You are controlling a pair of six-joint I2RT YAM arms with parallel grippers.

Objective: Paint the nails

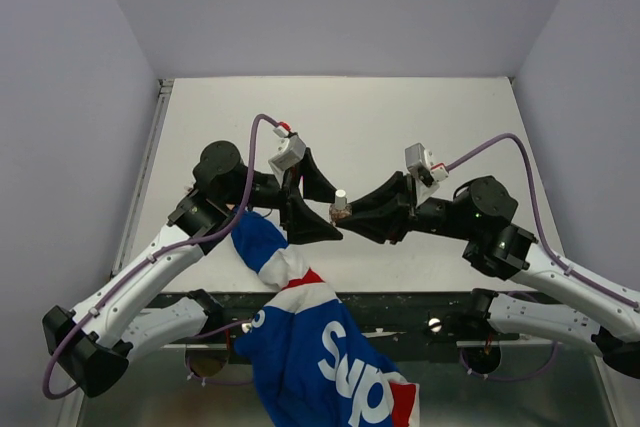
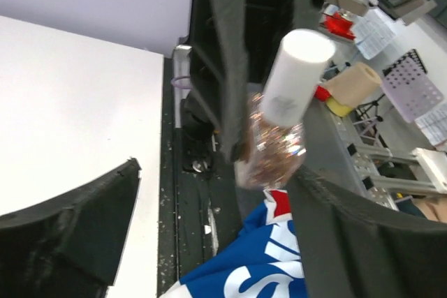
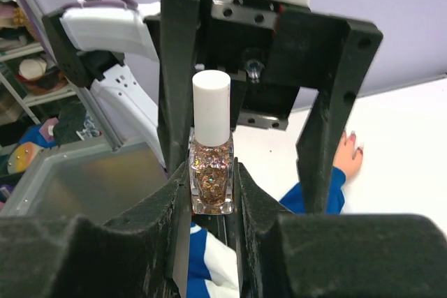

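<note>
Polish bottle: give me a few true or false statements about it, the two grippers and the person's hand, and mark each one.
1. The right gripper is clamped on the polish bottle. True.
2. The bottle's cap is off. False: the white cap sits on the bottle.
3. The left gripper is open. True.
4. The bottle holds plain blue polish. False: its contents are coppery glitter.
5. The person's hand wears a black glove. False: it is bare, with a blue, white and red sleeve.
</note>
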